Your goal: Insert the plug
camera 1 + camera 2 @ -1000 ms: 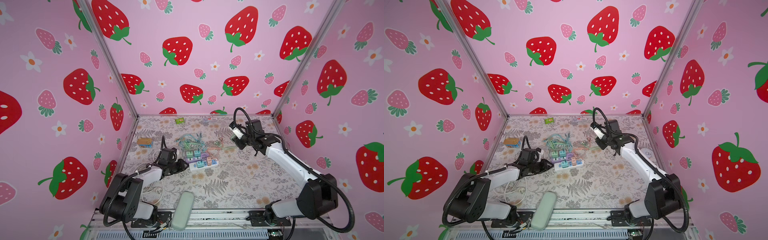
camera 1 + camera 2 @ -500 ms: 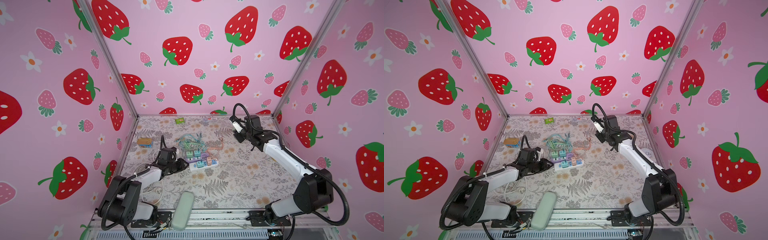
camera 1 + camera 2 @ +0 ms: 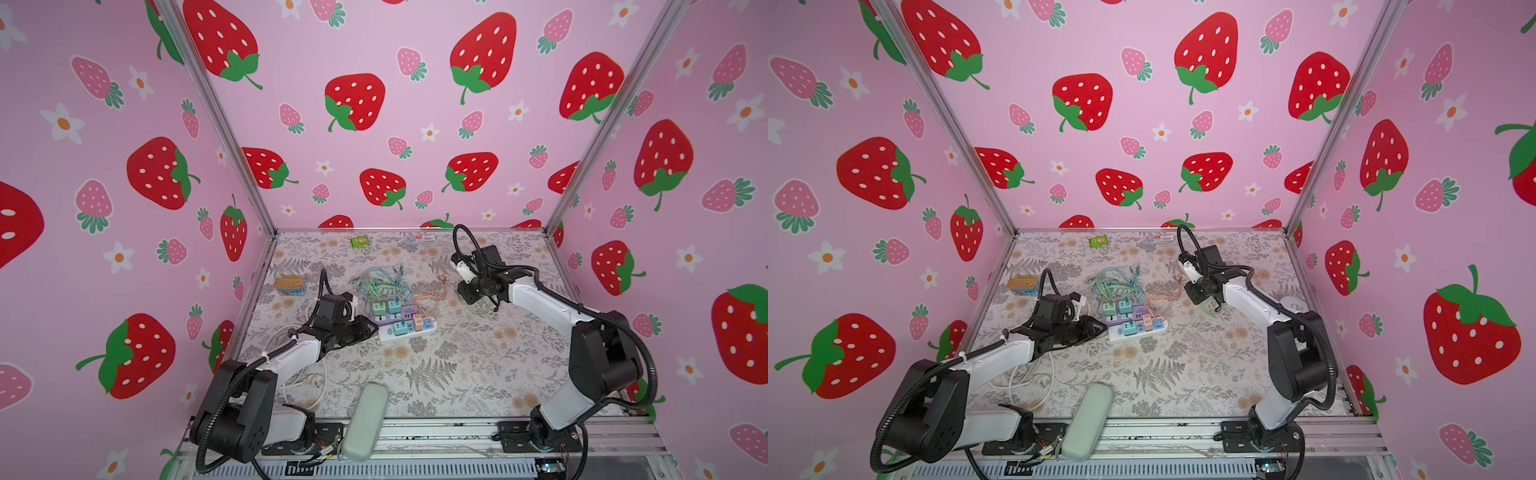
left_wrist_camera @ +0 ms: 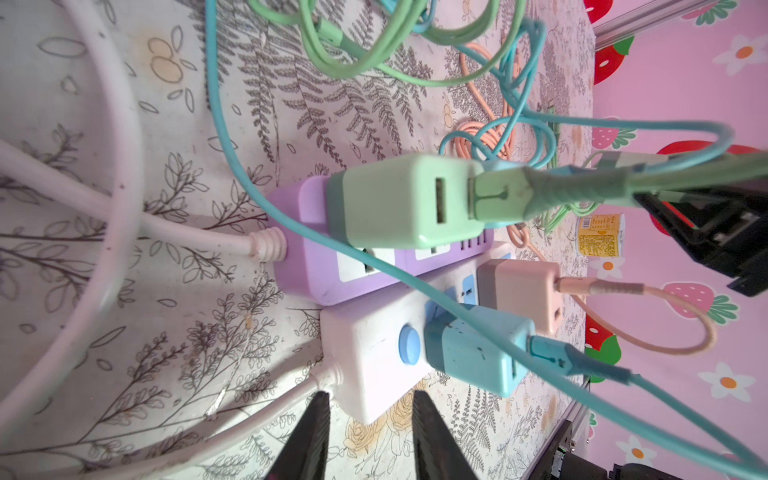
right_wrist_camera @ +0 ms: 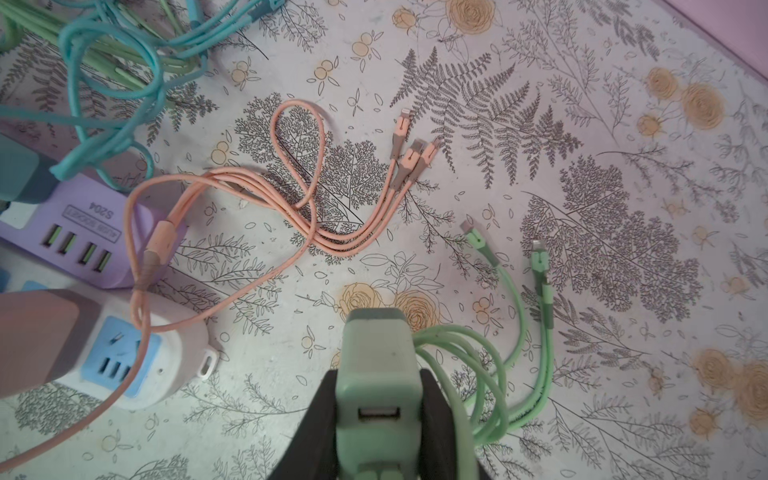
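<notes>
Green charger (image 5: 376,345) clamped in right gripper (image 5: 378,376) above floral worktop (image 5: 582,166), apart from white power strip (image 4: 365,357) flanked by narrowly parted left gripper (image 4: 368,436); risk of missed socket from sliding strip or snagging cables (image 3: 386,282).

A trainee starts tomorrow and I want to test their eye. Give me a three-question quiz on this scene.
1. True or false: the right gripper holds a green charger in its jaws.
2. Which colour charger sits beside the blue button on the white power strip? A blue, B purple, C red.
3. How many USB ports show on the purple strip at its end?
Key: 1 true; 2 A; 3 four.
</notes>
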Robot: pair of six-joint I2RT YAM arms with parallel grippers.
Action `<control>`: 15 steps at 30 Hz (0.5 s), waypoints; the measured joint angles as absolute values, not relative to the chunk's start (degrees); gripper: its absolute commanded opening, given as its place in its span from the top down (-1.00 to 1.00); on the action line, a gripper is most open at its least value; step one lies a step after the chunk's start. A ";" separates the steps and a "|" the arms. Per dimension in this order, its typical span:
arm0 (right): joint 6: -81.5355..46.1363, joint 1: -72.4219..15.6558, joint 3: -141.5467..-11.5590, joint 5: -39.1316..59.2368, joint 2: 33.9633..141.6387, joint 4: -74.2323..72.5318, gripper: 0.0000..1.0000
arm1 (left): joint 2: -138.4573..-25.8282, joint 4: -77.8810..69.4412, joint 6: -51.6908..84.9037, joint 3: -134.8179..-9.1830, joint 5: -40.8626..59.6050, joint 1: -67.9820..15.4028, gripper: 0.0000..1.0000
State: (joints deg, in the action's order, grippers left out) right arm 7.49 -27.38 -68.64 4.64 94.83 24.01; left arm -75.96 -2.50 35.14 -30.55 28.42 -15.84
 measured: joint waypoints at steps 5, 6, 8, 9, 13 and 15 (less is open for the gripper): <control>5.85 -27.14 -69.87 9.21 94.76 26.20 0.74 | -74.46 -2.39 35.14 -30.55 29.17 -15.84 0.27; 5.58 -27.05 -69.97 10.22 94.76 26.57 0.74 | -74.11 -2.37 35.14 -30.55 29.21 -15.84 0.27; 5.32 -26.81 -70.13 11.99 94.76 27.40 0.75 | -73.30 -2.28 35.14 -30.55 29.52 -15.84 0.26; 5.15 -26.59 -70.13 12.82 94.76 27.75 0.74 | -72.79 -2.28 35.14 -30.55 29.71 -15.84 0.26; 4.75 -25.45 -70.15 15.99 94.56 28.86 0.72 | -70.54 -2.35 35.11 -30.55 30.92 -15.86 0.25; 4.86 -25.02 -70.15 17.89 94.30 29.28 0.69 | -69.38 -2.39 35.11 -30.55 31.24 -15.86 0.24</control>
